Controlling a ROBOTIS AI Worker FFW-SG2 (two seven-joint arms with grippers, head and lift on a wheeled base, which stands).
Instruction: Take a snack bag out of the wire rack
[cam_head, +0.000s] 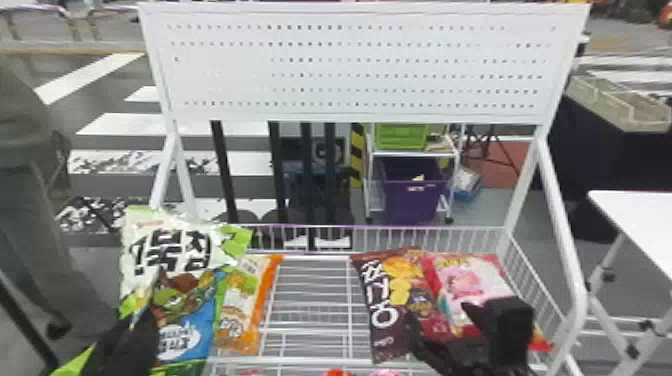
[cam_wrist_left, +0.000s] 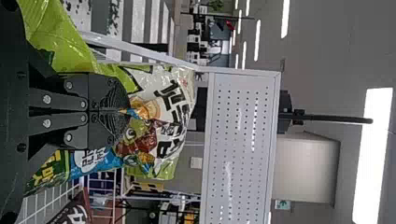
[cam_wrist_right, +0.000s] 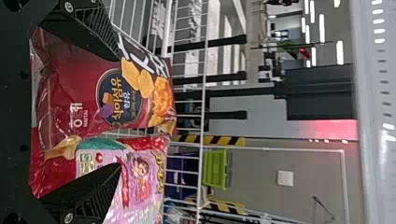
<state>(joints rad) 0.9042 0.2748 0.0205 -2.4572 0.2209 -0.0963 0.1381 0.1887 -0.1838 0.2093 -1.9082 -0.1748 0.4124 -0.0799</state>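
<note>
Black-lettered white-and-green bag (cam_head: 175, 250), left gripper (cam_head: 150, 317) pinching it in its jaws, white-lettered brown bag (cam_head: 382, 300), pink bag (cam_head: 460, 280), right gripper's (cam_head: 440, 315) jaws spread near both

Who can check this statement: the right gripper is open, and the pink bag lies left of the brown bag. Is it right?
No: the head view shows the pink bag right of the brown bag, not left; the right gripper is open.

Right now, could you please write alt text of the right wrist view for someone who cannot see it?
The robot's right gripper, its jaws wide open, reaches over a dark red snack bag and a pink snack bag in a white wire rack. Beyond the rack is a green box.
</note>
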